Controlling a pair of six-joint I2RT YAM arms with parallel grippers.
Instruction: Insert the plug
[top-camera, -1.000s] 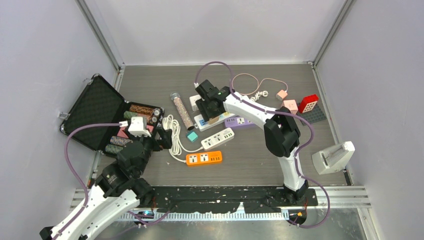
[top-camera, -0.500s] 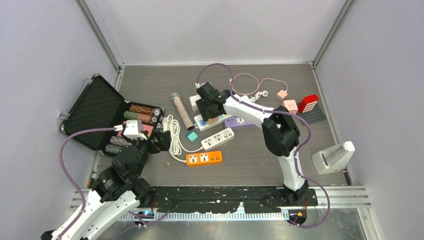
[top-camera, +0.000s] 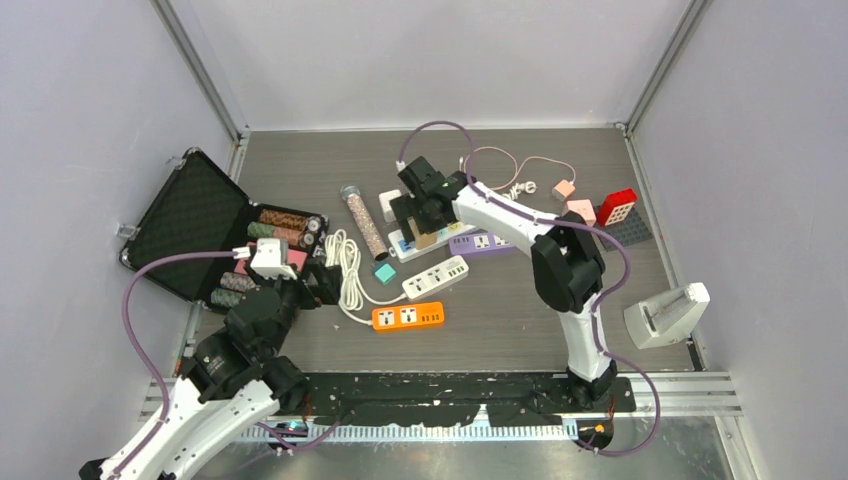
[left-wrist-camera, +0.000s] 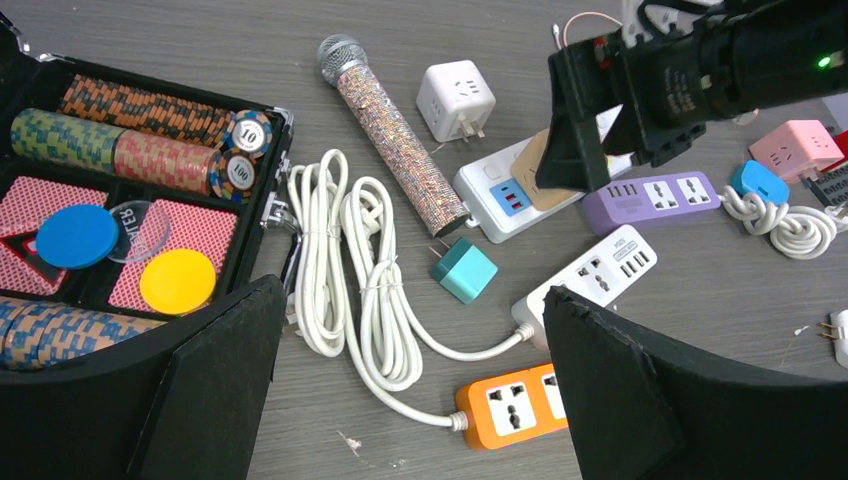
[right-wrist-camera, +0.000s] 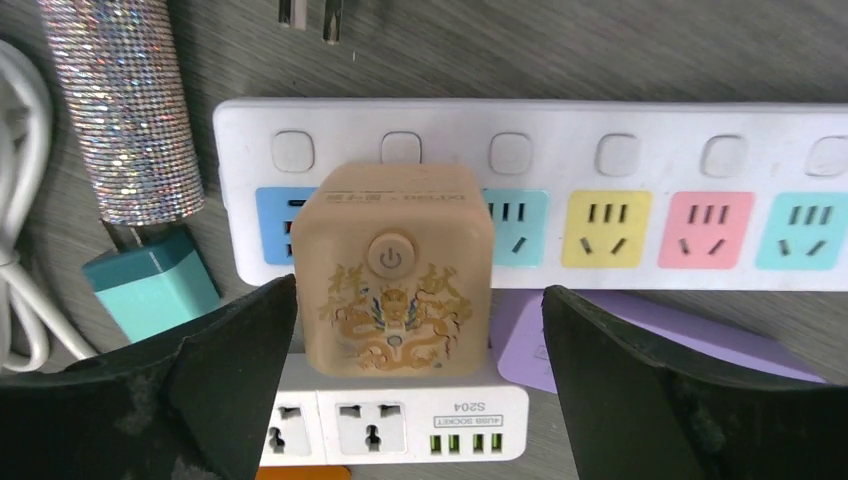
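The plug (right-wrist-camera: 392, 270) is a tan cube with a gold dragon print and a power button. It stands upright on the white power strip (right-wrist-camera: 620, 150), over the sockets at the strip's blue end. My right gripper (right-wrist-camera: 416, 292) hangs over it, open: its left finger is close beside the cube and its right finger is well apart. From the top view, the right gripper (top-camera: 420, 212) is above the plug (top-camera: 426, 240) at the table's middle back. My left gripper (left-wrist-camera: 412, 292) is open and holds nothing, hovering over the coiled white cord (left-wrist-camera: 350, 270).
A glitter microphone (left-wrist-camera: 395, 125), a teal adapter (left-wrist-camera: 465, 270), a white cube adapter (left-wrist-camera: 455, 100), a purple strip (left-wrist-camera: 650, 198), a white USB strip (left-wrist-camera: 600, 275) and an orange strip (left-wrist-camera: 505, 405) crowd the middle. An open chip case (left-wrist-camera: 120, 200) lies left. A red block (top-camera: 617, 205) sits far right.
My right gripper has opened and let go of the tan plug, which stays standing on the white strip. The right wrist has barely moved. The left arm has barely moved.
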